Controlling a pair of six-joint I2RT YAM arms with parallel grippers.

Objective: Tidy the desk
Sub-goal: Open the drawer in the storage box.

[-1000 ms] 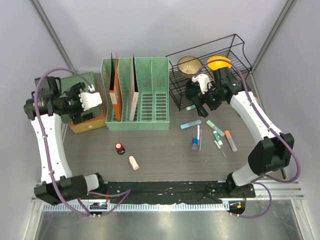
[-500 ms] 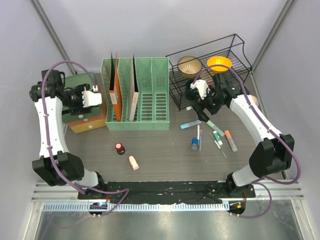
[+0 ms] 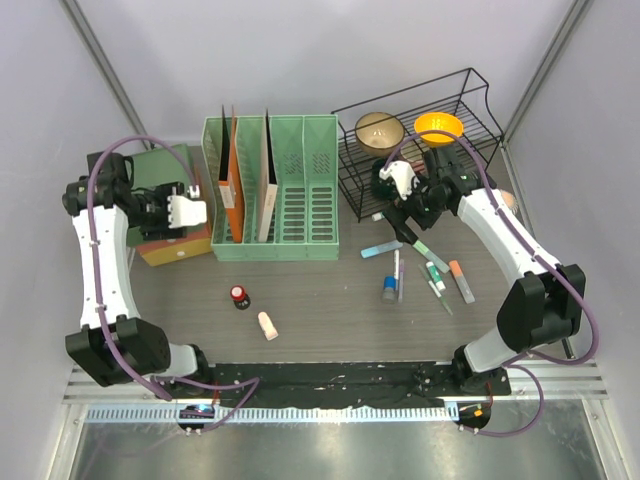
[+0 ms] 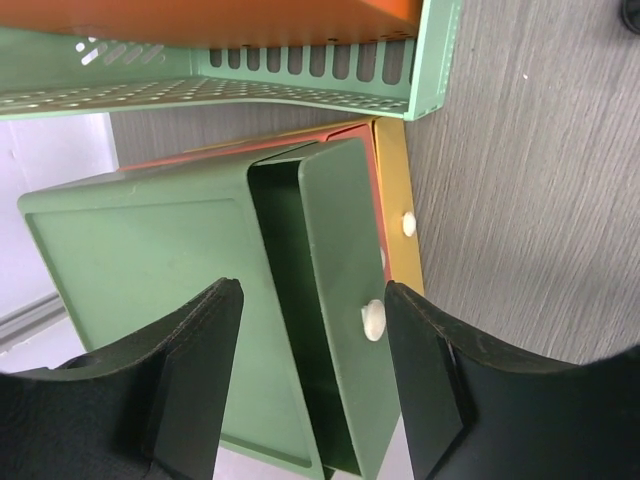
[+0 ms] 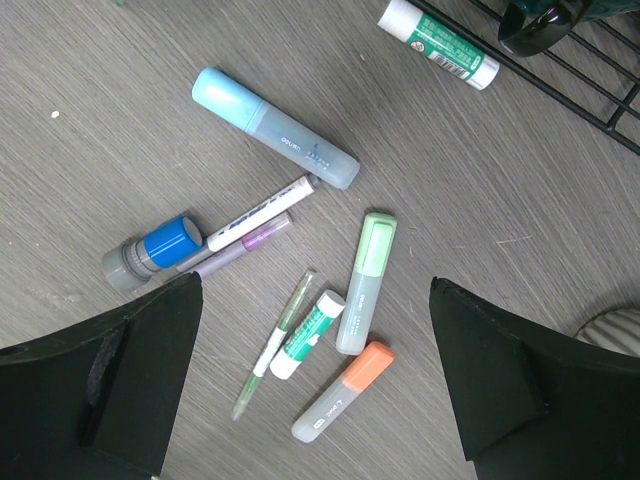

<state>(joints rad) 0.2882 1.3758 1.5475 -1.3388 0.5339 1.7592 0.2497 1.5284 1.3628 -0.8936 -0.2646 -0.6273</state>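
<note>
Two hands work opposite sides of the tabletop (image 3: 330,300): the left hand (image 4: 312,290), at nine o'clock, half-spread astride the green drawer box (image 4: 150,250), grip unclear; the right hand (image 5: 315,290), at two o'clock, gapes wide over scattered markers (image 5: 365,280), probably choosing one.

dark wood-grain desk (image 3: 320,300), black rail (image 3: 330,378) along the near edge. back left sits a stack of flat boxes (image 3: 172,243), yellow one at the bottom, just beside the green file rack (image 3: 290,200). black wire basket (image 3: 420,170) is back right, with a white and green stick (image 5: 437,43) lying right at its foot. in front of that is a loose scatter: blue highlighter (image 5: 275,128), green highlighter (image 5: 366,282), orange highlighter (image 5: 343,392), a blue-capped grey tube (image 5: 152,254), and a white pen (image 5: 260,212) beside a purple pen (image 5: 245,245). there's also a thin green pen (image 5: 273,345). left of centre, a little red-capped bottle (image 3: 239,295) stands near a pale pink piece (image 3: 267,325).
</note>
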